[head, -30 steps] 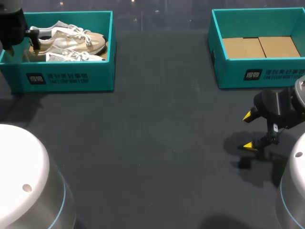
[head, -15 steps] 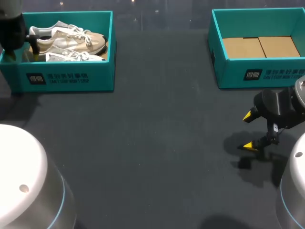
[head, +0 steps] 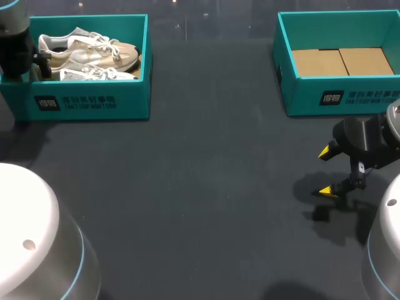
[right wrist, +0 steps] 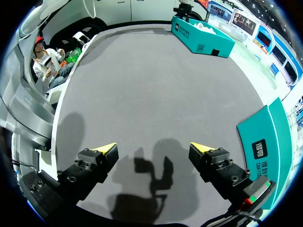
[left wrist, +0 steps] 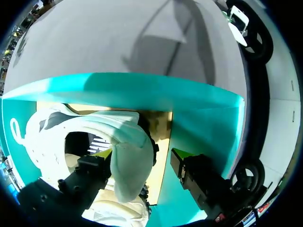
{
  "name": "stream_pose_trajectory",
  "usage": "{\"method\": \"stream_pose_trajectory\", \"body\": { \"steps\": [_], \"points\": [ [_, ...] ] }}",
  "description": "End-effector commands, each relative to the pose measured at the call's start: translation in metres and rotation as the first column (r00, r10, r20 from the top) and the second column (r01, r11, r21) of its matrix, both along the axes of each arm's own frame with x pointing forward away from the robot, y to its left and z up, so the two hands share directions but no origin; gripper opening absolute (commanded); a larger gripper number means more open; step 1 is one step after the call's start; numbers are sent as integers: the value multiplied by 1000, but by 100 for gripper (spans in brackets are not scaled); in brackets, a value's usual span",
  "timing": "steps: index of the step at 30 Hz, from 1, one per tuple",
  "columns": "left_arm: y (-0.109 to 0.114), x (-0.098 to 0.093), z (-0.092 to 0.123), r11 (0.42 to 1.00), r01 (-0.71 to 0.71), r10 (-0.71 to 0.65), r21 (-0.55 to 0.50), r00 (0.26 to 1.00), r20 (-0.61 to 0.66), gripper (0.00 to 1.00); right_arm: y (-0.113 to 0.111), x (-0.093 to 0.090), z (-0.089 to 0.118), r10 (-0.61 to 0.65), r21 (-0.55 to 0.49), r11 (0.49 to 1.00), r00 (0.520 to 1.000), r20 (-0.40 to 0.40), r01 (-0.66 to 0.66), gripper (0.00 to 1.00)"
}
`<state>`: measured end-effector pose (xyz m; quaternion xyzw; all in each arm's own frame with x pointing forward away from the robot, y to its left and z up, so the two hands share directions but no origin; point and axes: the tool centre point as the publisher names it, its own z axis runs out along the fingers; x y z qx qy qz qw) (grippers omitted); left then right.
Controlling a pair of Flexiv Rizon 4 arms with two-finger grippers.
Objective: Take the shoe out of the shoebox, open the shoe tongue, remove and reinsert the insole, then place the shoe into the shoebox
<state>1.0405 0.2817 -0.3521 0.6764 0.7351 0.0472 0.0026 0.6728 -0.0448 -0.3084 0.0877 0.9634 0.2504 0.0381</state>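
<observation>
Sneakers [head: 94,56], beige and white with laces, lie in a teal cardboard shoebox [head: 87,100] at the dark table's [head: 206,187] far left. Left gripper [left wrist: 142,152] straddles one heel, fingers spread and unclamped. Right gripper [head: 327,172] hovers agape near a second teal box [head: 337,97].

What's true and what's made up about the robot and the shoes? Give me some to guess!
1. The shoes lie in the left shoebox. True.
2. The right shoebox has a shoe in it. False: only its brown cardboard floor shows.
3. The left gripper hangs over the middle of the table. False: it is at a shoe's heel, inside the left shoebox.
4. The right gripper is open and holds nothing. True.
</observation>
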Motion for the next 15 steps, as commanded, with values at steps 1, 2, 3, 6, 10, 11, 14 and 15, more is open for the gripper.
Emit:
{"method": "stream_pose_trajectory", "body": {
  "steps": [1,2,3,6,10,11,14,15],
  "points": [
    [0,-4,-5,1000,2,-2,0,1000,10,73,0,-1,0,-1,-2,1000,1000,2,1,100],
    [0,-4,-6,1000,2,-2,1,1000,11,75,0,-1,0,-1,-2,1000,1000,2,1,100],
    [0,-4,-7,1000,3,-3,3,1000,10,75,0,-1,0,-1,-2,1000,1000,2,1,100],
    [-1,-4,-10,1000,3,-3,8,1000,8,76,0,-1,0,-1,-2,1000,1000,2,1,100],
    [-1,-5,-12,1000,0,0,15,1000,4,67,0,-1,0,-1,-2,1000,1000,2,1,100],
    [-1,-5,-13,1000,-1,1,17,1000,3,62,0,-1,0,-1,-2,1000,1000,2,1,100],
    [-1,-6,-14,1000,-4,4,22,1000,-2,47,0,-1,0,-1,-2,1000,1000,2,1,100],
    [-1,-6,-15,1000,-4,4,22,1000,-5,44,0,-1,0,-1,-2,1000,1000,2,1,100]
  ]
}}
